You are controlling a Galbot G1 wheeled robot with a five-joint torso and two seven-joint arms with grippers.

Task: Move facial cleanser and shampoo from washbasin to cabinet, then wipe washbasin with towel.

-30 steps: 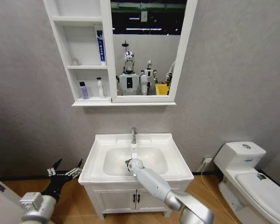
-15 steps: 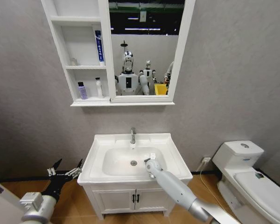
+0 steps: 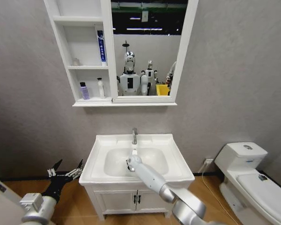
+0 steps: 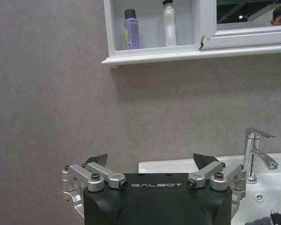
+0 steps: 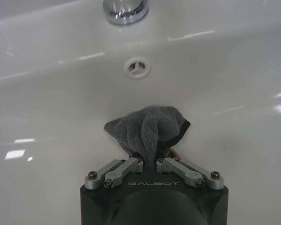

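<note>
Reaching down into the oval bowl of the glossy white ceramic washbasin (image 3: 178,166), the right gripper (image 5: 150,161) has its silver fingers pinched together on a bunched dark grey towel (image 5: 147,131) of soft, fleecy cloth, which lies pressed against the bowl's floor. Just beyond the towel sit a round overflow hole and the chrome base of the tap (image 3: 134,136). The black gripper body carries the raised word "GALBOT". Low at the left, beside the vanity and apart from the basin, the left gripper (image 3: 65,171) hangs with its black-tipped fingers spread wide and nothing between them; its body bears the same "GALBOT" lettering. Above the basin on the grey wall hangs the white cabinet (image 3: 107,51), shelves on its left and a mirror panel on its right. Its lowest shelf holds a small purple bottle (image 3: 84,91) with a dark cap and a slim white bottle (image 3: 100,88); the shelf above holds an upright blue-and-white tube (image 3: 100,47) whose print is too small to read.
</note>
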